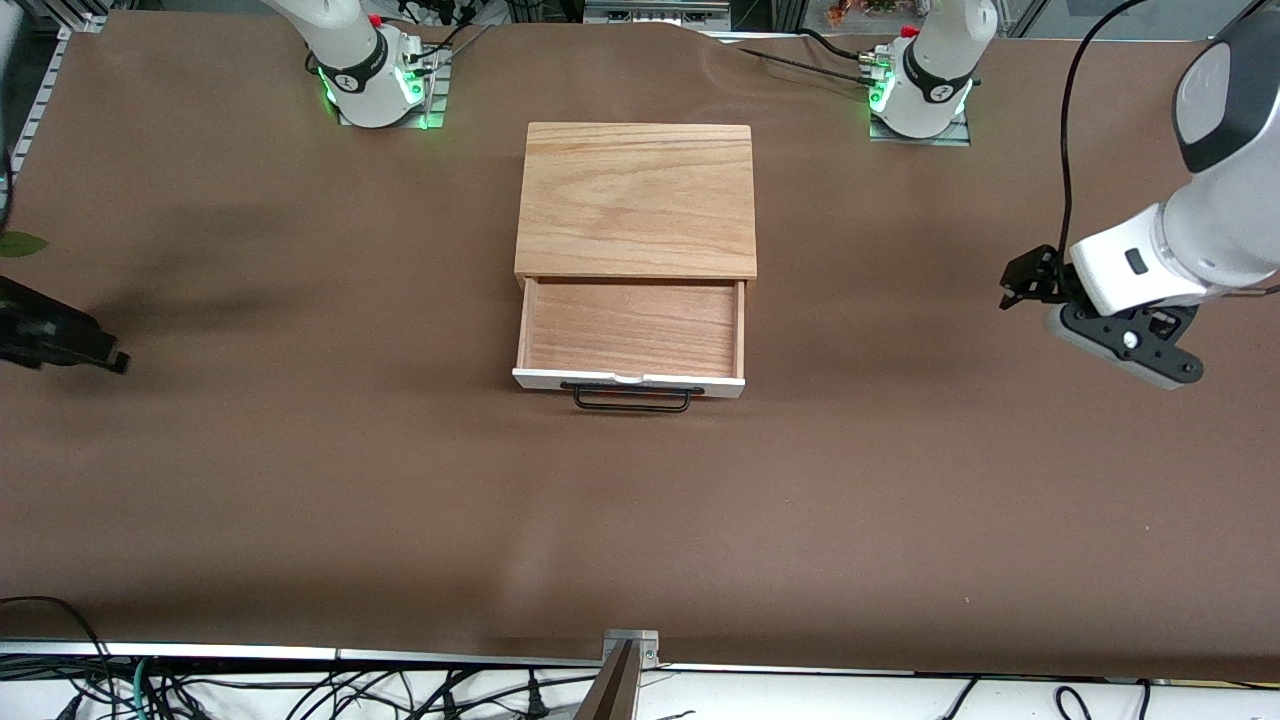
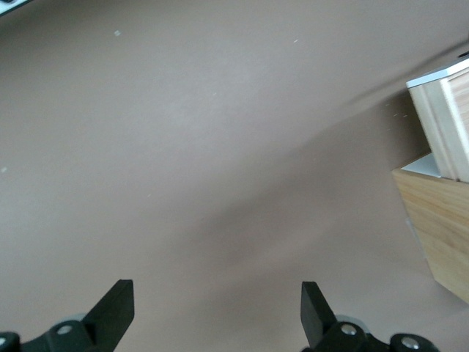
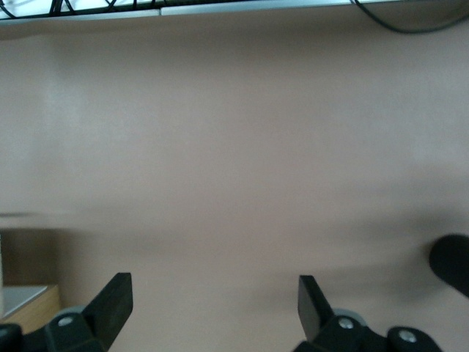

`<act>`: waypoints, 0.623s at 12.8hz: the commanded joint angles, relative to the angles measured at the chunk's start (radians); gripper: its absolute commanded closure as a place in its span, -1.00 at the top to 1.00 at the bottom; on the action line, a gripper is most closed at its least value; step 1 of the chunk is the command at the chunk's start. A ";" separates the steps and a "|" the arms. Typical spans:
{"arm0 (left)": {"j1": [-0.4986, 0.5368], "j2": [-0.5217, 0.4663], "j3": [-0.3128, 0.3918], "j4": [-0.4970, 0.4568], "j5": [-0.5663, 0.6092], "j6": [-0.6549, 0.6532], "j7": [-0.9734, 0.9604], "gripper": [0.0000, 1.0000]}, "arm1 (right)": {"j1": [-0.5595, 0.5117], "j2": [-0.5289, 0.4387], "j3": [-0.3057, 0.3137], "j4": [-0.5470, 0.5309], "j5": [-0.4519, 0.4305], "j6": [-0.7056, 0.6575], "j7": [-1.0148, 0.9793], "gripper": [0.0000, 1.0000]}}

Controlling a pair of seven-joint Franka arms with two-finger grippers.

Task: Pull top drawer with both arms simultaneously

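The top drawer point(image 1: 632, 328) stands pulled out of the oak-grain cabinet point(image 1: 636, 198), its light-wood tray showing bare. Its white front panel point(image 1: 628, 380) and black wire bar handle point(image 1: 632, 399) face the front camera. My left gripper point(image 1: 1018, 285) is open and empty, over the bare table toward the left arm's end, well apart from the drawer. In the left wrist view its jaws point(image 2: 218, 308) stand wide, with a drawer corner point(image 2: 443, 121) at the edge. My right gripper point(image 1: 112, 358) is open and empty over the right arm's end of the table; its wrist view point(image 3: 215, 304) shows wide jaws over bare table.
The brown table cover point(image 1: 300, 480) spreads all round the cabinet. A metal post point(image 1: 618, 675) stands at the table edge nearest the front camera, with cables point(image 1: 300, 695) below it. A light wood corner point(image 3: 37, 308) and a dark rounded shape point(image 3: 451, 264) show in the right wrist view.
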 commanded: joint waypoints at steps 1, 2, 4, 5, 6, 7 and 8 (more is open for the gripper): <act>-0.019 -0.075 0.053 -0.088 0.020 0.014 -0.020 1.00 | -0.072 -0.140 0.132 -0.166 -0.112 0.025 0.007 1.00; -0.052 -0.098 0.085 -0.089 0.019 0.012 -0.023 1.00 | -0.075 -0.161 0.172 -0.195 -0.167 0.028 0.010 1.00; -0.072 -0.115 0.119 -0.089 0.009 0.014 -0.107 1.00 | -0.129 -0.209 0.234 -0.258 -0.218 0.046 0.019 1.00; -0.074 -0.111 0.121 -0.088 0.007 0.021 -0.170 1.00 | -0.149 -0.221 0.240 -0.279 -0.215 0.049 0.019 1.00; -0.095 -0.114 0.121 -0.094 0.003 0.011 -0.203 1.00 | -0.149 -0.211 0.240 -0.273 -0.212 0.049 0.017 1.00; -0.112 -0.126 0.121 -0.105 -0.008 -0.003 -0.238 1.00 | -0.144 -0.191 0.240 -0.263 -0.211 0.040 0.017 1.00; -0.112 -0.133 0.121 -0.109 -0.016 -0.005 -0.249 1.00 | -0.146 -0.182 0.236 -0.246 -0.209 0.039 0.011 1.00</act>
